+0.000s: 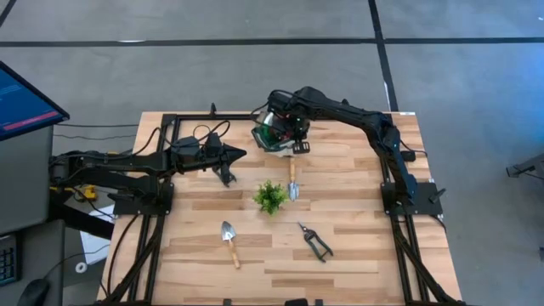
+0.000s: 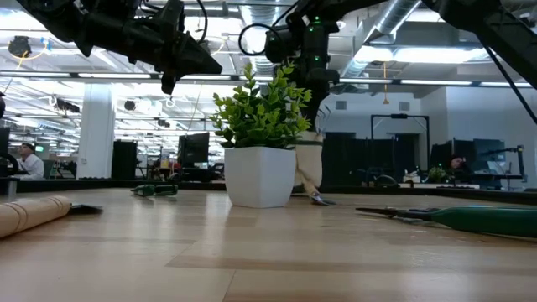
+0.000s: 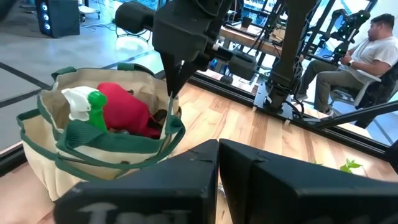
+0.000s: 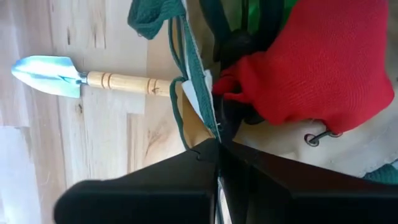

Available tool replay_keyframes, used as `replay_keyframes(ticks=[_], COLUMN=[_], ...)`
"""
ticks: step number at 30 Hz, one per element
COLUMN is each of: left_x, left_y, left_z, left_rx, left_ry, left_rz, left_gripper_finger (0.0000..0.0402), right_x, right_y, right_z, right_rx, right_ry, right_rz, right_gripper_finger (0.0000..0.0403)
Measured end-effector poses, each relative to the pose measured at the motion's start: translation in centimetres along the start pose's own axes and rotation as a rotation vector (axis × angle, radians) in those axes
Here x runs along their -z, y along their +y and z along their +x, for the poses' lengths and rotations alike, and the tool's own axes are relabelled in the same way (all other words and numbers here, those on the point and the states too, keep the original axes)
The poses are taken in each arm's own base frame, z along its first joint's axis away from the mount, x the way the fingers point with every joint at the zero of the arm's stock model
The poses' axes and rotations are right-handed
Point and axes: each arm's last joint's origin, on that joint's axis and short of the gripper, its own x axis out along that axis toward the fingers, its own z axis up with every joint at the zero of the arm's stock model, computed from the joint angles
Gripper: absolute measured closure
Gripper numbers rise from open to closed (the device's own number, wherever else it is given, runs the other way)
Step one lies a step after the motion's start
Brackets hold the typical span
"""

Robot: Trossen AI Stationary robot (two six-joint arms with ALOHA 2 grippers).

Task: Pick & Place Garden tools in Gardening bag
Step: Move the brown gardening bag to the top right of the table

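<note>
Wooden table (image 1: 357,183) carries everything. Right arm reaches across its far edge; right gripper (image 1: 285,136) hangs over the gardening bag (image 1: 270,133), fingers pressed together at the bag's dark green rim, pinching the rim fabric by the look of the right wrist view, though the exact contact is hard to read. Left arm waits high on the left side; left gripper (image 1: 240,154) sits closed and empty, pointing toward the bag, just short of it. Inside the bag, directly under the right gripper: red gloves (image 3: 124,109) and green spray bottle (image 3: 84,102) with white trigger head. Potted plant (image 1: 270,197) stands toward the table's middle, nearer the front than the right gripper. One trowel (image 1: 292,180) lies touching the bag's side, blade pointing away from the gripper, just beside the plant. Second trowel (image 1: 229,240) lies well apart, near the front edge. Pruning shears (image 1: 315,241) lie nearby, also well apart from both grippers.
</note>
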Motion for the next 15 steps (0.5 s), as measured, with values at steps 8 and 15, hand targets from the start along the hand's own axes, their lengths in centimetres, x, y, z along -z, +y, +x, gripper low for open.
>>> replay_keyframes(ticks=[8, 15], left_x=[0.0, 0.0], left_y=[0.0, 0.0], left_z=[0.0, 0.0], left_rx=[0.0, -0.005], left_ry=[0.0, -0.002], left_rz=[-0.001, -0.001], left_gripper_finger=[0.04, 0.04], right_x=[0.8, 3.9], right_y=[0.8, 3.3], right_z=[2.9, 2.3], right_rx=[-0.048, 0.037], right_ry=[0.03, -0.123], right_rz=[-0.005, 0.022], right_gripper_finger=[0.0403, 0.0403])
